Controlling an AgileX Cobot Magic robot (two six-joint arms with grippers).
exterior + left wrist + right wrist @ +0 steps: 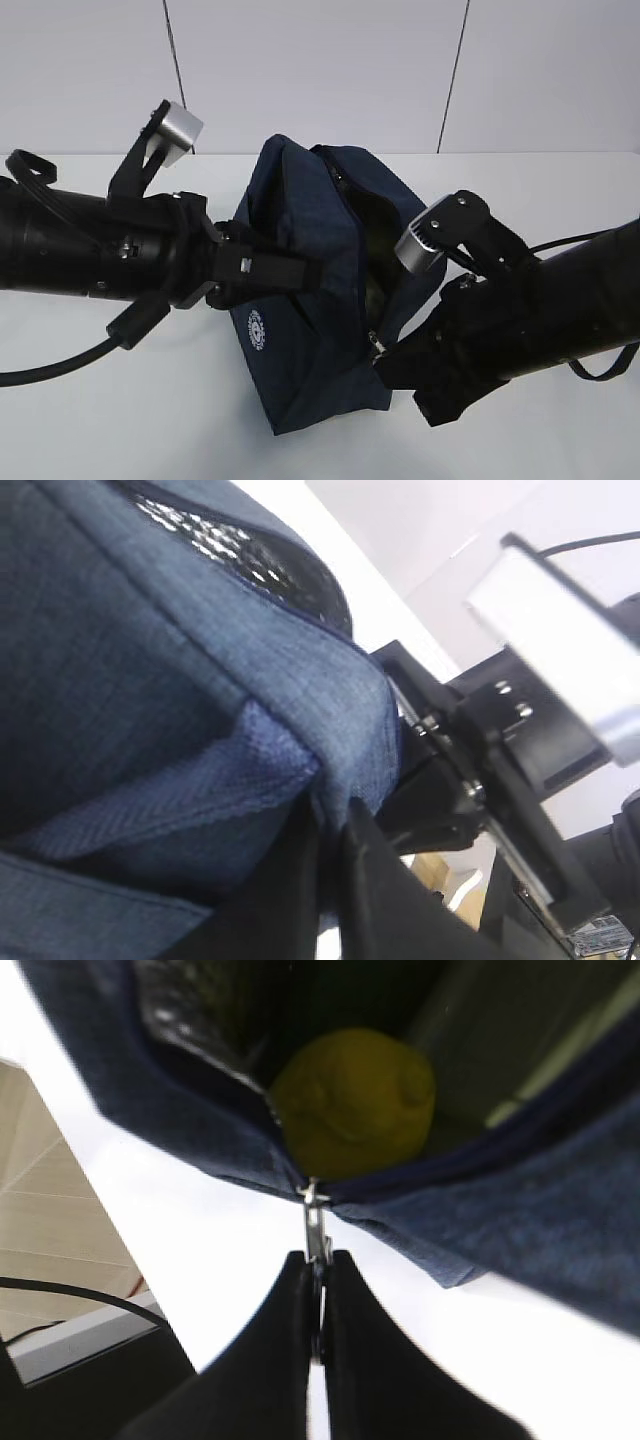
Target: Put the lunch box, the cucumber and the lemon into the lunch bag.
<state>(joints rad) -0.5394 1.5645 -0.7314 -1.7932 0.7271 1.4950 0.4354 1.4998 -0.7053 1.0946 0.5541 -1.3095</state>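
The navy lunch bag [300, 330] stands on the white table with its top zipper partly open. My left gripper [300, 272] is shut on the bag's fabric on its left side; in the left wrist view the jaws [335, 820] pinch a fold of navy cloth [150, 680] below the foil lining [240, 550]. My right gripper [385, 360] is shut on the metal zipper pull [316, 1222] at the bag's right end. The yellow lemon [350, 1100] lies inside the bag just behind the zipper. A dull grey-green surface [500, 1050] sits beside it; I cannot tell whether it is the lunch box. The cucumber is hidden.
The white table [120, 420] runs around the bag, with a pale wall behind. In the right wrist view the table's edge and tiled floor [50, 1210] show at left. The right arm's wrist camera [560, 660] sits close to the bag's right end.
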